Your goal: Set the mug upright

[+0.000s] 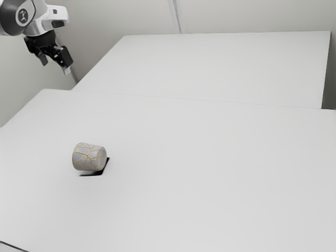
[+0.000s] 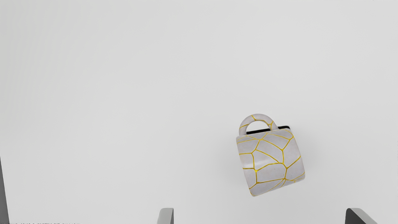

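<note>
Mug (image 1: 89, 157) of pale grey, veined with yellow lines, lies on its side upon the white bench (image 1: 199, 178), toward the exterior view's left, and we see it not yet set upright. Its handle (image 2: 256, 117) lies out to the side, and in the wrist view it points away from our fingertips. Which end of the mug is the mouth we cannot tell. A black strip (image 2: 284, 127) shows close against the mug, near the handle; whether it is a shadow or some object is beyond what we can make out.

Our pincer (image 1: 55, 65) hangs high in the exterior view's upper left, well apart from the mug and raised above the level of the bench. Its two fingers stand wide open, with a gap broader than the mug appears in the wrist view, and we have hold of nothing. Beyond the bench, in the exterior view, another broad white surface (image 1: 210, 68) stretches toward the pale wall (image 1: 126, 16), and a thin dark line (image 1: 13, 245) crosses the lower left corner.
</note>
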Robot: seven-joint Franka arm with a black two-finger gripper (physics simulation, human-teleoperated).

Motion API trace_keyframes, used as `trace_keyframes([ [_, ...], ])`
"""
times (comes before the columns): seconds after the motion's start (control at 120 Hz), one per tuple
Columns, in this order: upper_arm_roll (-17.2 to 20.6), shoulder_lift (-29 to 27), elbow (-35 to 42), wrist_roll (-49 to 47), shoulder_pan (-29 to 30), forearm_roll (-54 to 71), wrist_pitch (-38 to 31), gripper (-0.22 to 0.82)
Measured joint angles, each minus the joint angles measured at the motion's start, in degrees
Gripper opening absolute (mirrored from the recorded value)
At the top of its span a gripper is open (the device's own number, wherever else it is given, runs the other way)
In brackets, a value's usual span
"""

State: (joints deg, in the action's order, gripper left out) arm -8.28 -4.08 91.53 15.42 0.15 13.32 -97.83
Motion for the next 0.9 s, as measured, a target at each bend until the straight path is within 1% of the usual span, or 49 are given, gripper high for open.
trace_keyframes([
  [0.283,-0.4,0.0,1.9,-3.2,0.8,-0.4,-0.2,0.60],
  [0.342,-0.5,0.4,3.9,-3.7,3.2,-3.5,-0.3,0.60],
  [0.533,-0.4,2.3,12.1,-4.8,14.3,-16.9,-0.2,0.60],
  [0.7,-0.4,7.0,13.9,-4.2,22.6,-28.8,1.9,0.60],
  [0.758,-0.3,8.9,13.8,-3.7,23.6,-31.6,2.9,0.60],
  [0.9,-0.2,12.8,13.5,-1.5,22.1,-36.8,4.8,0.60],
])
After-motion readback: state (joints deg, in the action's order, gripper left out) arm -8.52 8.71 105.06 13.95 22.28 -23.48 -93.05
